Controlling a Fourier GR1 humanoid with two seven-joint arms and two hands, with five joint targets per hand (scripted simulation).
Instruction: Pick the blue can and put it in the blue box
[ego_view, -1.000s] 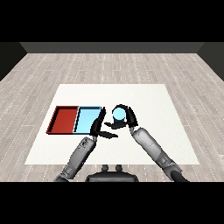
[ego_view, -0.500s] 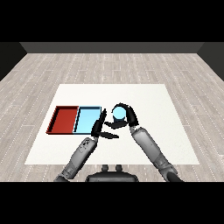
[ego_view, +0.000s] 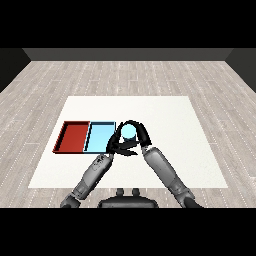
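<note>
The blue can (ego_view: 129, 131) sits near the middle of the frame, just right of the blue tray's right edge. The right hand (ego_view: 140, 134) curls around it, with fingers over the far side and right side of the can. I cannot tell if the can touches the table.

The left hand (ego_view: 118, 146) is just below and left of the can, right by the near right corner of the blue tray (ego_view: 99, 138). Its fingers point toward the can and the two hands look like they touch. I cannot tell if the left hand's fingers are spread or curled.

The red tray (ego_view: 73, 137) lies on the left, side by side with the blue one. The trays sit close to the left edge of the white table (ego_view: 180, 130). The right half of the table has lots of bare room.
</note>
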